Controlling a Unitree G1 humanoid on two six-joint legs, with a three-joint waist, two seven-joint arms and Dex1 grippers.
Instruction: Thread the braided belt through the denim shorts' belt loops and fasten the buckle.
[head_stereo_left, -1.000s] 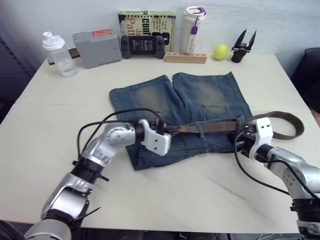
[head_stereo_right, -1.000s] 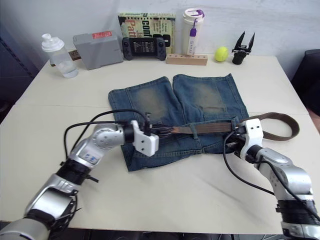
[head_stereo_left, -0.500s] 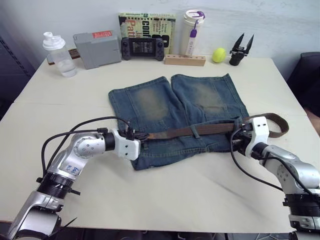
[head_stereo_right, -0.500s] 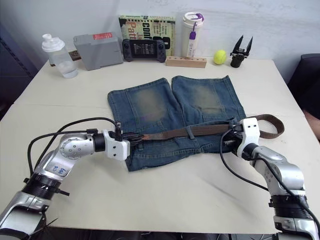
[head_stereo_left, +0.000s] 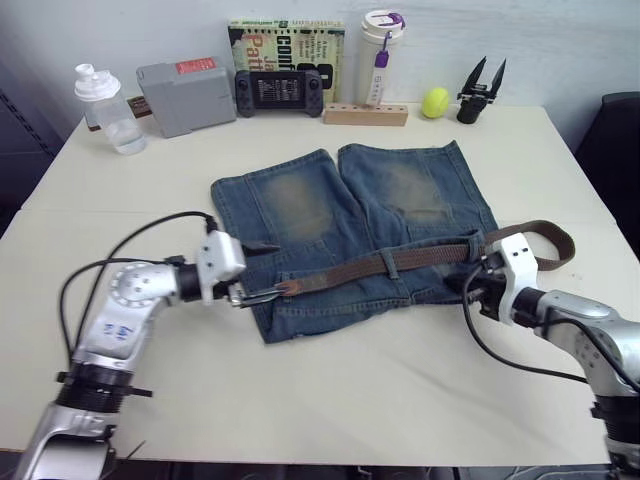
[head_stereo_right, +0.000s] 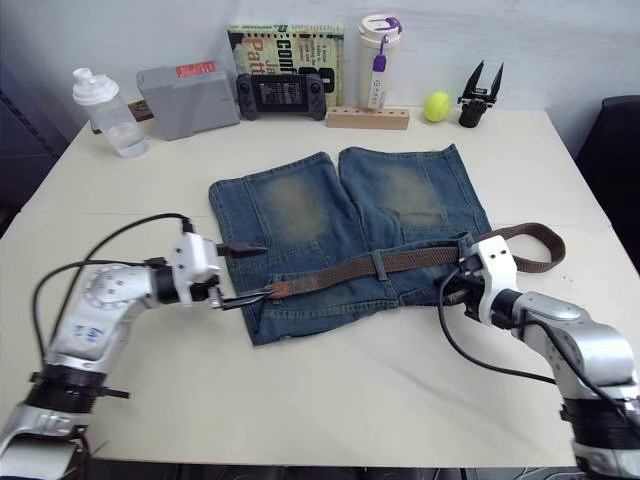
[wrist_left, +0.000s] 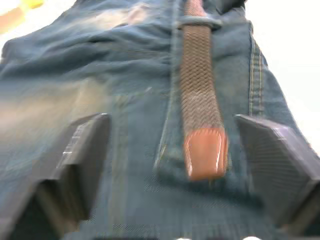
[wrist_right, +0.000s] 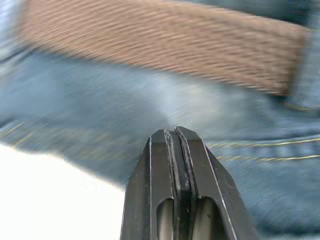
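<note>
The denim shorts (head_stereo_left: 350, 215) lie flat mid-table, waistband towards me. The braided belt (head_stereo_left: 420, 257) runs along the waistband under a belt loop (head_stereo_left: 388, 266). Its far end curls in a loop (head_stereo_left: 560, 240) on the table to the right. Its smooth brown tip (wrist_left: 205, 157) rests on the denim near the shorts' left edge. My left gripper (head_stereo_left: 258, 272) is open, its fingers (wrist_left: 85, 150) standing either side of the tip without touching it. My right gripper (head_stereo_right: 452, 290) is shut, with its tips (wrist_right: 175, 150) at the denim just below the belt. The buckle is hidden.
Along the far edge stand a clear bottle (head_stereo_left: 97, 95), a grey box (head_stereo_left: 180, 95), a game controller (head_stereo_left: 278, 90), a book (head_stereo_left: 285, 35), a tumbler (head_stereo_left: 377, 55), a wooden block (head_stereo_left: 365, 115), a yellow ball (head_stereo_left: 435, 102) and a black two-pronged tool (head_stereo_left: 482, 88).
My left gripper drew the belt tip leftward along the waistband, then opened and let it go; the tip now lies on the shorts. The right gripper stayed shut at the right end.
</note>
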